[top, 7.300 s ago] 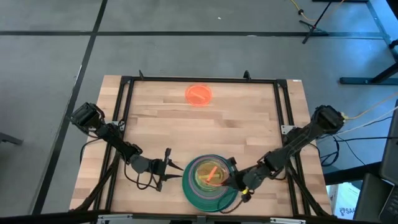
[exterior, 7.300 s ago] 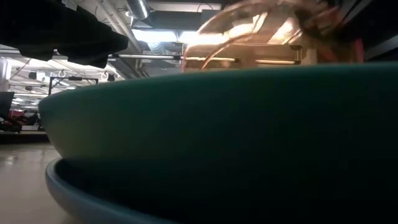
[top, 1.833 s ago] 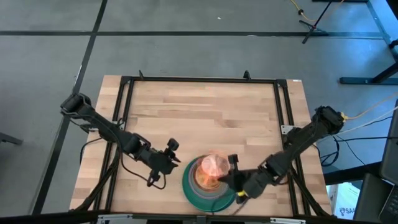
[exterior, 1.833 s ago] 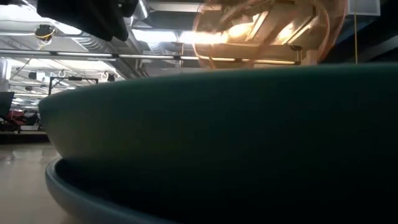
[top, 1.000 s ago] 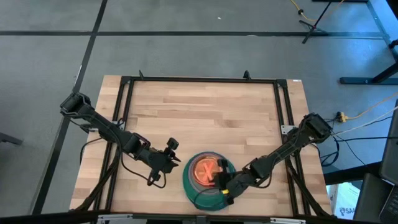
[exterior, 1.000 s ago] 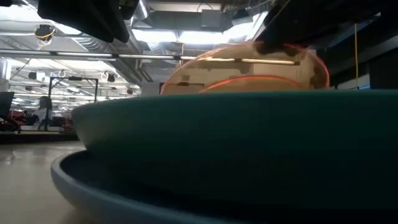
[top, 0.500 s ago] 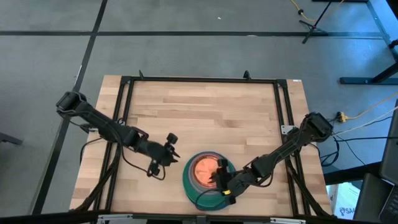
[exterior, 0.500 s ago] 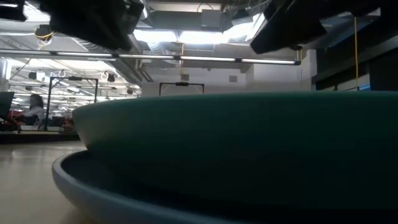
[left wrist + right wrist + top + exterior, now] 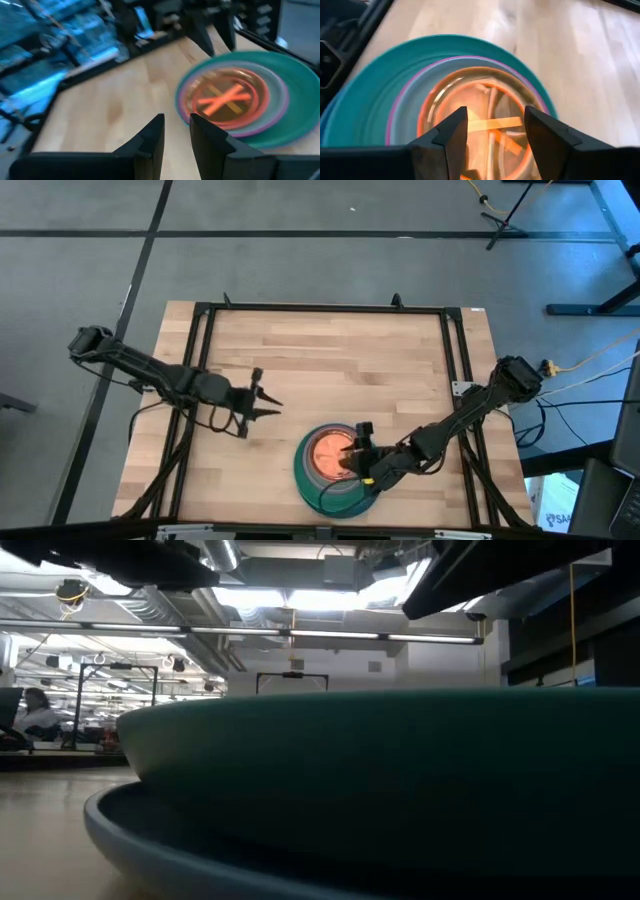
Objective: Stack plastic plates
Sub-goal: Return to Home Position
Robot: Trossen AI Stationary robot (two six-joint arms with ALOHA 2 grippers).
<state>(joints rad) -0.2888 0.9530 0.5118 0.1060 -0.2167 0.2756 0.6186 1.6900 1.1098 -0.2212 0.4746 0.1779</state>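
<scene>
The plastic plates are stacked near the table's front edge. A translucent orange plate (image 9: 325, 452) (image 9: 485, 112) with an orange cross lies on top. Under it show magenta and pale teal rims (image 9: 402, 107), then a large green plate (image 9: 400, 770) resting on a blue one (image 9: 180, 845). My right gripper (image 9: 352, 450) (image 9: 495, 125) is open, just above the orange plate's right side, with nothing between its fingers. My left gripper (image 9: 272, 406) (image 9: 176, 125) hovers over bare wood left of the stack. Its fingers stand a narrow gap apart and hold nothing.
A black metal frame (image 9: 320, 308) runs along the table's far edge and down both sides. Bare wood (image 9: 330, 360) spreads over the middle and far part of the table. The room beyond holds shelving, ceiling lights and a person (image 9: 35, 705) far off.
My right gripper has lowered the tilted orange plate flat onto the stack, opened and let it go. The plate has dropped out of sight behind the green rim in the low view. My left gripper has drawn back toward the table's left and far side.
</scene>
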